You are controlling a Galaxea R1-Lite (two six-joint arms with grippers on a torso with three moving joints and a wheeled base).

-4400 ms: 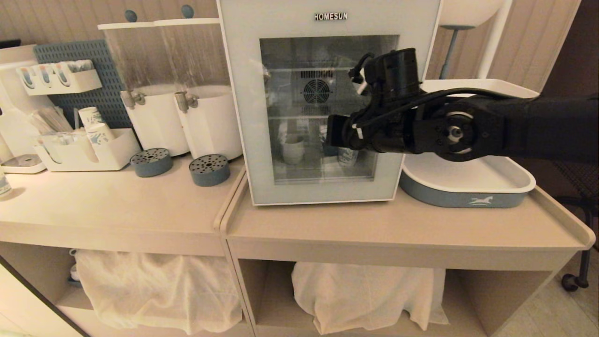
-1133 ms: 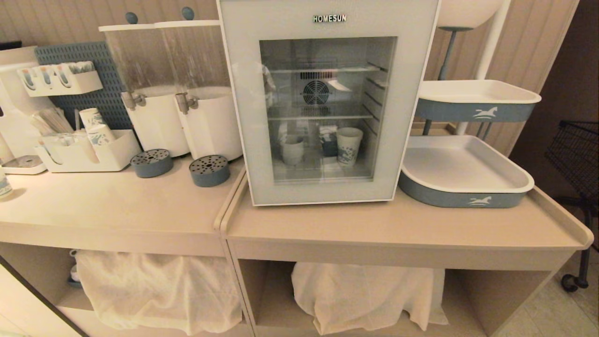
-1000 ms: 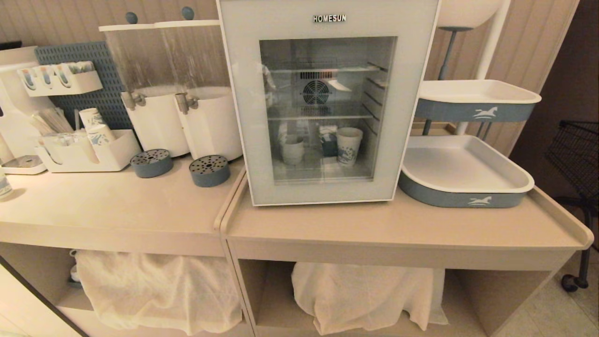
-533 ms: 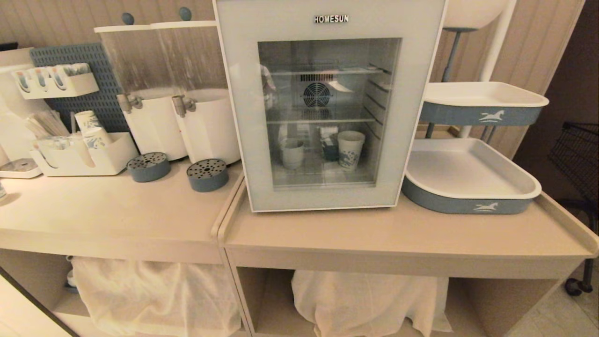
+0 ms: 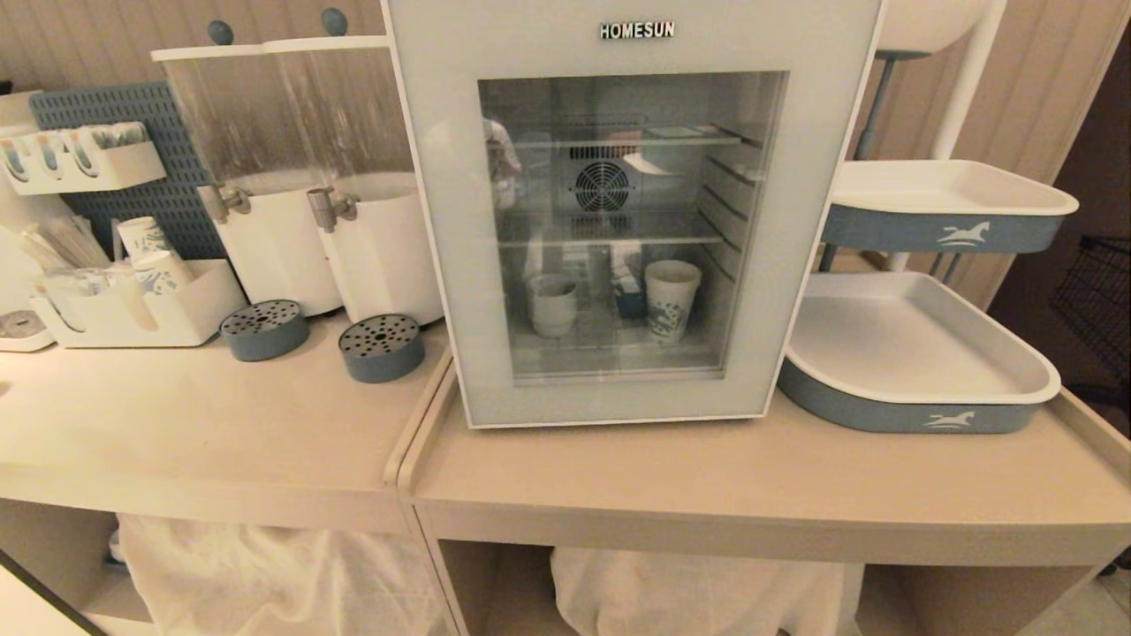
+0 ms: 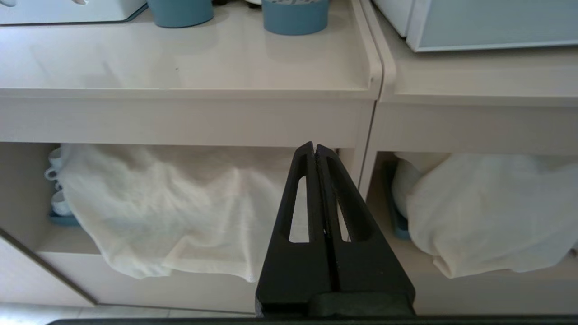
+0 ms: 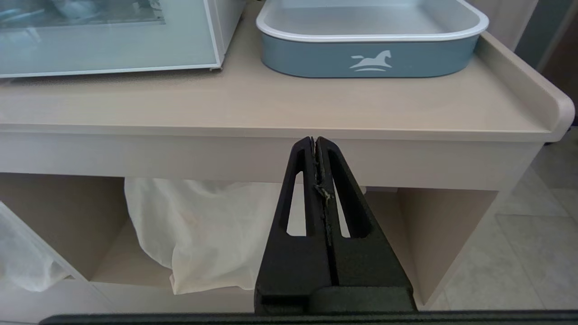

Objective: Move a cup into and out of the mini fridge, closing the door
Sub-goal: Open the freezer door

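Both pincers, left pincer (image 6: 314,146) and right pincer (image 7: 314,141), are pressed together, empty, parked below the bench (image 5: 751,468) edge. The cup (image 5: 552,303) sits up and beyond them inside the fridge (image 5: 618,221), behind the closed door (image 5: 451,265); neither pincer is clearly nearer.

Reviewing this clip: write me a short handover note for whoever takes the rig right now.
Left gripper: shut, empty, parked low in front of the counter.
Right gripper: shut, empty, parked low in front of the counter edge.
Mini fridge: on the counter, door shut.
Cup: inside on the lower shelf, beside a paper cup.
Done: cup in, door closed.
Left: probably reopen, take the cup out, close again.
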